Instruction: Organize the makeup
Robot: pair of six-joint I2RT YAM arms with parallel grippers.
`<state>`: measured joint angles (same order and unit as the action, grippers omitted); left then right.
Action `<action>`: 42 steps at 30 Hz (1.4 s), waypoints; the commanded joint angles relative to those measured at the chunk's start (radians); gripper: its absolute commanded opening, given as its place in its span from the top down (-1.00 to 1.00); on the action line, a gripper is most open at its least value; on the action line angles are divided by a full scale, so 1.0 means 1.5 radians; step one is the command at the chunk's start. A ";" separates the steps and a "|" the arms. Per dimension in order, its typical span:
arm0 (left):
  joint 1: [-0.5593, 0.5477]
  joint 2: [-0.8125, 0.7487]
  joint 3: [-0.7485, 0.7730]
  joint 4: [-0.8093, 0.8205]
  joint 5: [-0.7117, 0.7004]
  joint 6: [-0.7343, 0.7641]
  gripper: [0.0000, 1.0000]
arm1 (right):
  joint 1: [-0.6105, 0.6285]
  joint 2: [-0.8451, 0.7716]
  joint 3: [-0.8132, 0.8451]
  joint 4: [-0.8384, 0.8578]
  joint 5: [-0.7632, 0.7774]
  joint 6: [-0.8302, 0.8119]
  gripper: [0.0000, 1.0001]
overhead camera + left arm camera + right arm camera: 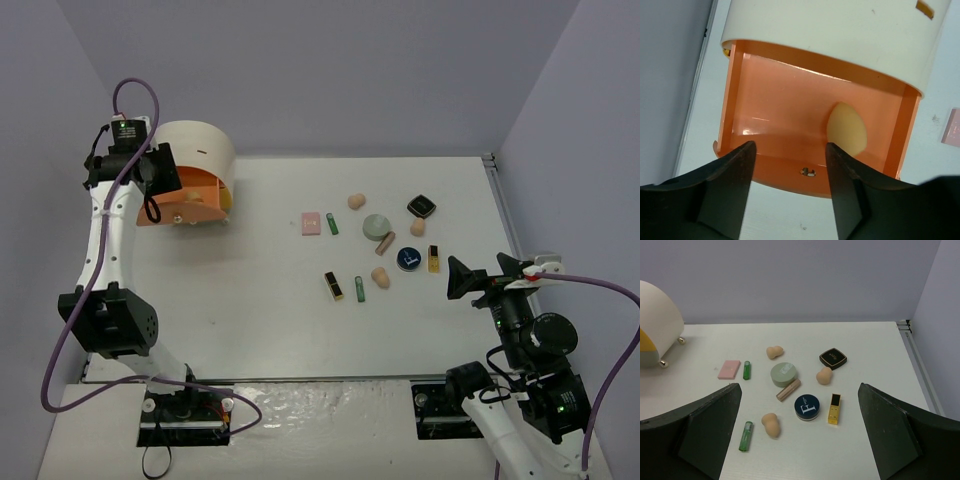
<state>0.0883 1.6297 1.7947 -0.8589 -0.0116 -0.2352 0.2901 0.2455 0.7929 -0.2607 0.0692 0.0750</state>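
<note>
My left gripper (790, 150) hangs open just in front of the pulled-out orange drawer (790, 115) of the cream drum box (200, 150), with nothing between its fingers. One peach sponge (847, 127) lies inside that drawer. The rest of the makeup is scattered mid-table: pink square (729, 369), green tubes (746, 370) (745, 435), sage compact (784, 374), rose tube (788, 389), blue compact (807, 406), gold tube (834, 408), black square compact (833, 358) and three sponges (771, 424). A gold-black tube (333, 285) lies nearest the arms. My right gripper (478, 270) stands wide open, raised at the right.
The drum box stands at the table's back left on small gold feet (682, 341). A metal rail (914, 355) runs along the table's right edge. Grey walls close in the back and both sides.
</note>
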 commanded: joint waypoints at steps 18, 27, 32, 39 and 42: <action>-0.009 -0.470 -0.349 0.181 0.149 -0.009 -0.94 | 0.005 0.305 0.041 -0.009 -0.016 0.119 -1.00; -0.052 -0.617 -0.518 0.158 0.158 -0.033 -0.94 | 0.009 0.496 -0.034 0.075 -0.087 0.137 -0.98; -0.052 -0.637 -0.585 0.183 0.183 -0.069 -0.94 | 0.017 0.576 -0.085 0.155 -0.120 0.150 -0.79; -0.072 -0.646 -0.664 0.246 0.211 -0.096 -0.94 | 0.043 0.686 -0.115 0.237 -0.128 0.166 -0.68; -0.079 -0.653 -0.692 0.256 0.211 -0.096 -0.94 | 0.052 0.740 -0.108 0.267 -0.148 0.172 -0.62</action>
<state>-0.0107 0.6611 0.7737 -0.5896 0.2764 -0.3506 0.3457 1.2785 0.6130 -0.0013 -0.1130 0.3043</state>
